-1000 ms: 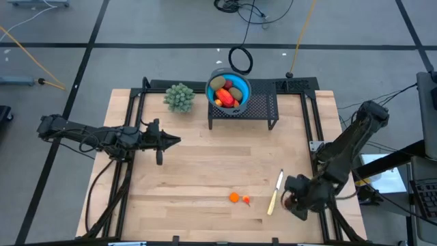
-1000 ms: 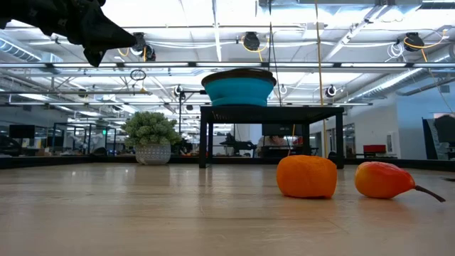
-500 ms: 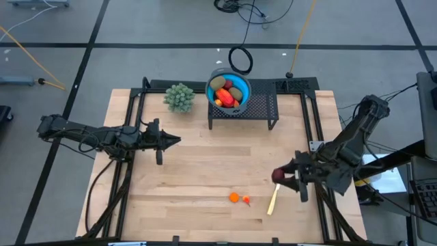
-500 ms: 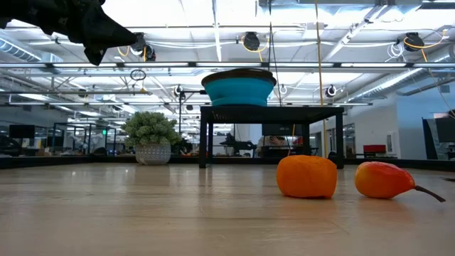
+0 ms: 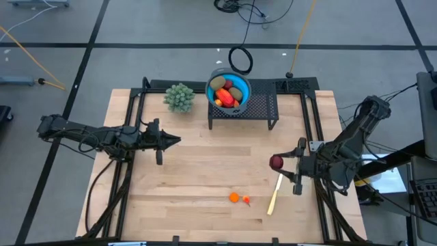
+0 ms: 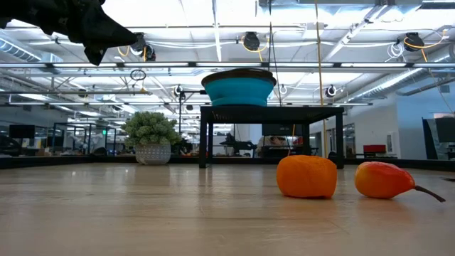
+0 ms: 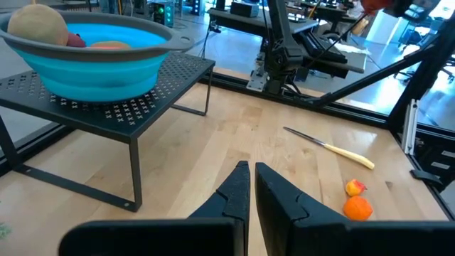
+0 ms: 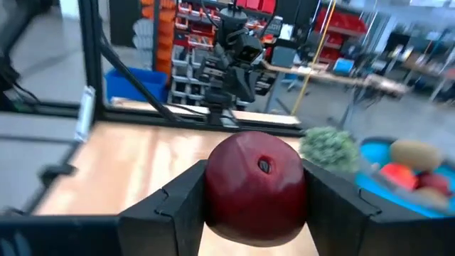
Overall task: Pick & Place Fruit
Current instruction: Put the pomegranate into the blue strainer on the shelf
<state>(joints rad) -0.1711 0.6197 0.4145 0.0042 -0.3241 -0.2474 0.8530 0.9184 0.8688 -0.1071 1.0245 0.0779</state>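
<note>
Right tool [image 5: 281,163] with apple [image 5: 276,162], now higher.

No readable text — labels, signs, numbers — anywhere.

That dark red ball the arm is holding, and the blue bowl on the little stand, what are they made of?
Dark red fruit, in the right gripper: probably plastic, smooth with a soft sheen. Blue bowl: looks like matte plastic or silicone, judging by its stepped wall; uncertain.

light: bright, even, from ceiling strip lamps [image 6: 213,50] (glaring white in the low view) | shadows: soft, faint under the black stand [image 5: 244,109] | blur: right wrist view smeared in the background | focus: table [image 6: 142,213] foreground soft in low view
</note>
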